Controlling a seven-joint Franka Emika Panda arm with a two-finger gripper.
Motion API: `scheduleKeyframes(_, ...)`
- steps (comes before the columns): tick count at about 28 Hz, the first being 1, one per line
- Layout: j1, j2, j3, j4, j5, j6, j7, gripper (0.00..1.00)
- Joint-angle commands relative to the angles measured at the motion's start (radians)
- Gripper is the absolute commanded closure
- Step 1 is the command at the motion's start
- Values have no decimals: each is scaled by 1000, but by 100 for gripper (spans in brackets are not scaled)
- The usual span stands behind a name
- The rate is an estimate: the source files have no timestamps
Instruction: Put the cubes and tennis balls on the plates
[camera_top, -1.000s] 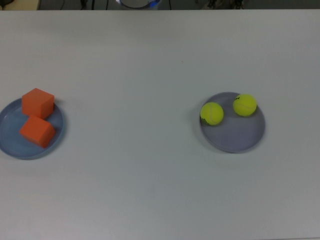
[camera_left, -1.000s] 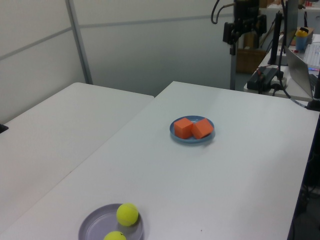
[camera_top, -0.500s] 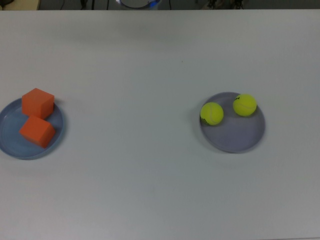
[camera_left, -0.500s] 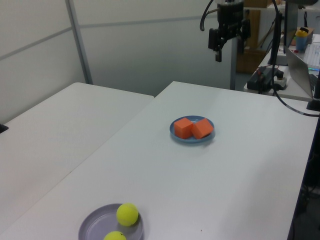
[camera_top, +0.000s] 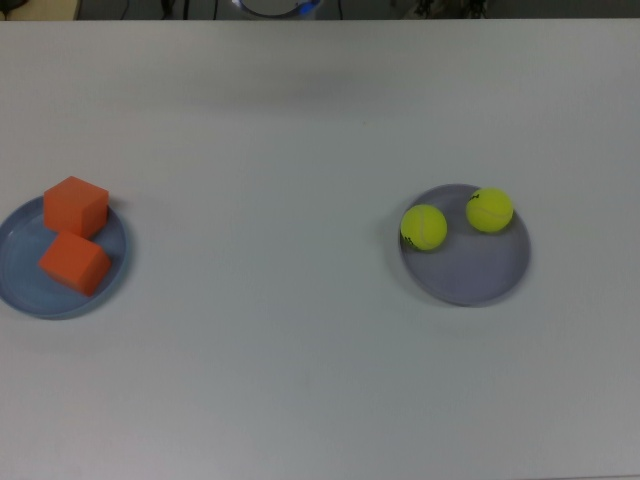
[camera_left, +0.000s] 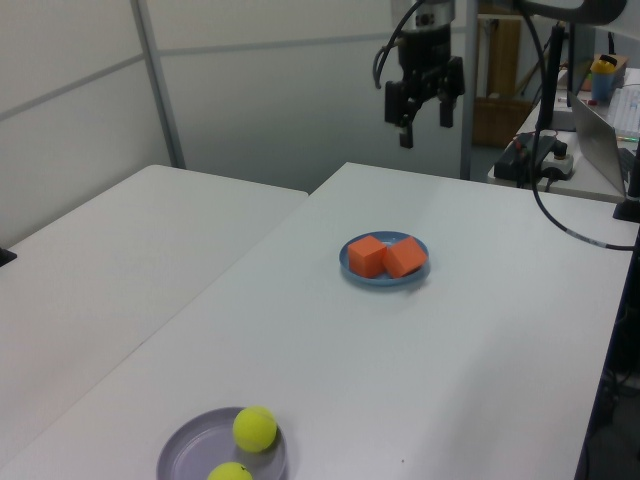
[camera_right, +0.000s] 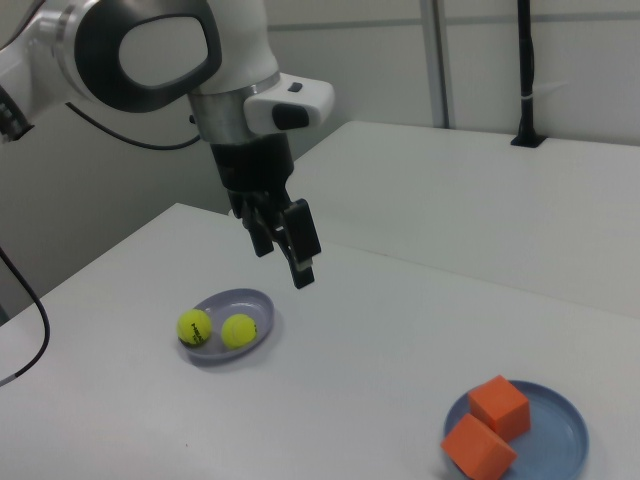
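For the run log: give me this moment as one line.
cubes: both on blue plate | tennis balls: both on lavender plate | gripper: open, empty, raised above table | task: looks complete

Two orange cubes (camera_left: 386, 256) touch on the blue plate (camera_left: 384, 278); two tennis balls (camera_left: 255, 428) sit on the near purple plate (camera_left: 185, 452); the gripper (camera_left: 423, 118) hangs open above the desk's (camera_left: 480, 350) far edge.

Arm (camera_right: 150, 50): glossy white rounded shells, a dark grey oval ring around a white joint cap, white wrist block with a small dark patch. Pincer (camera_right: 290, 245) (camera_left: 423, 105) black, with two slim black fingers (camera_right: 303, 255). Black cables loop beside the arm.
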Motion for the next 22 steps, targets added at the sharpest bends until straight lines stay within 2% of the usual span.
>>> scheduleKeyframes(1,12,10,17,-16,-1,50,-27,0)
scheduleKeyframes(7,13,45,44,-16,9,72,-21,0)
scheduleKeyframes(13,13,45,67,-18,9,92,-25,0)
scheduleKeyframes(22,13,42,72,-16,9,86,-18,0)
